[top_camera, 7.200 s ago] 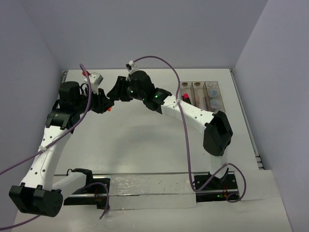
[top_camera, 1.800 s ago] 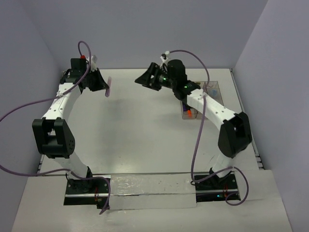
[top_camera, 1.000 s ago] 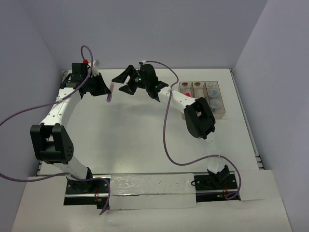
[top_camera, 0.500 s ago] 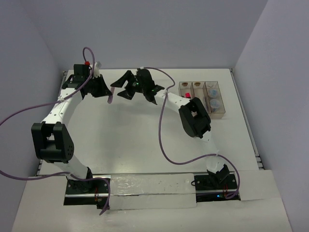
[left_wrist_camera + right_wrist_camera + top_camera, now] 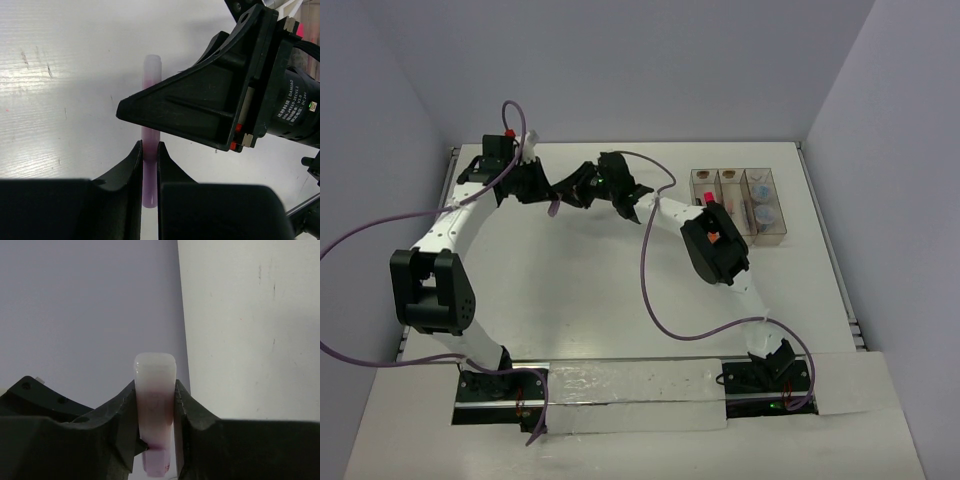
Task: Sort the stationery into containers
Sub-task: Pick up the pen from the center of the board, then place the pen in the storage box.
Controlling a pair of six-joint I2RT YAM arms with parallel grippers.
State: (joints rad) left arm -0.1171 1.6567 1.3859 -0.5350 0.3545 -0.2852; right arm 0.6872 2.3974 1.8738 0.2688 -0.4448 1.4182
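A thin pink-purple stick (image 5: 553, 207) hangs in the air over the back left of the table, held by both grippers. My left gripper (image 5: 542, 190) is shut on its lower part in the left wrist view (image 5: 149, 146), where the stick (image 5: 151, 75) runs up behind a finger (image 5: 200, 110) of the right gripper. My right gripper (image 5: 567, 190) has both jaws against the stick (image 5: 155, 390) just below its pale capped end, seen in the right wrist view (image 5: 155, 405). The three joined clear bins (image 5: 732, 178) stand at the back right, holding two round bluish pots (image 5: 766, 213) and other small items.
The right arm's elbow (image 5: 713, 248) hangs beside the left bin, partly covering it. Grey walls close in the table at the back and both sides. Purple cables loop over both arms.
The right gripper has swung left from the bins to the left gripper, was open half a second ago, and now has its jaws on the stick. The left gripper still holds the stick.
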